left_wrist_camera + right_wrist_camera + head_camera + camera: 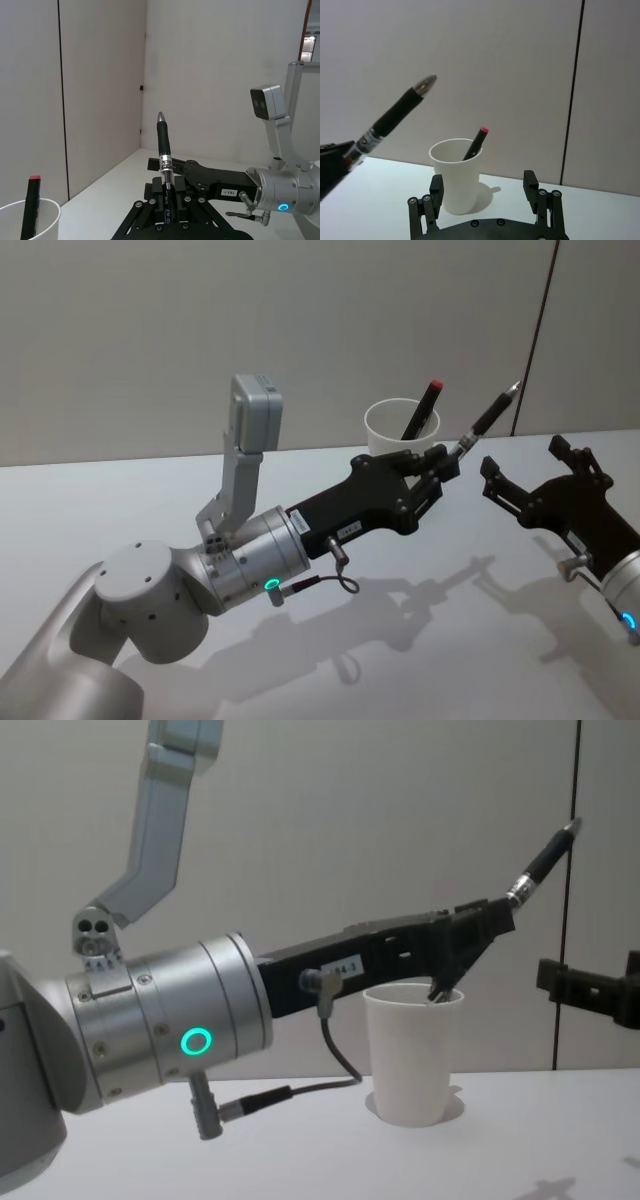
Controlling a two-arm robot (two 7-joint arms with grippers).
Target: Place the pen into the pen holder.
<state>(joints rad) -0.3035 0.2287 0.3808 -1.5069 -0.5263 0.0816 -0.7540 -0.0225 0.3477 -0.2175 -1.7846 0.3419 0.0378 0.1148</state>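
The black pen [487, 420] is carried clear of the table [150, 500], right of centre in the head view. It is slanted so that its silver tip points to the upper right, away from the white paper cup [378, 435] that serves as pen holder. The pen is held just beside the cup's rim on the right, not over the opening. This pose is judged to be a carrying one, high enough for the rim to be cleared. The pen would have to be swung over the mouth and stood more upright before release. A red-capped pen [425, 405] is seen leaning inside the cup, so some of the opening is taken up.

The left gripper [445, 462] is closed narrowly on the pen's lower barrel. In the left wrist view the pen [164, 145] is seen clamped between the fingers at the bottom centre, with the grip section and tip standing free above them.

The right gripper [530, 465] is held low at the right of the head view, near the pen but apart from it. Its fingers [436, 187] are spread wide with nothing between them, and the cup [455, 170] is seen beyond them.
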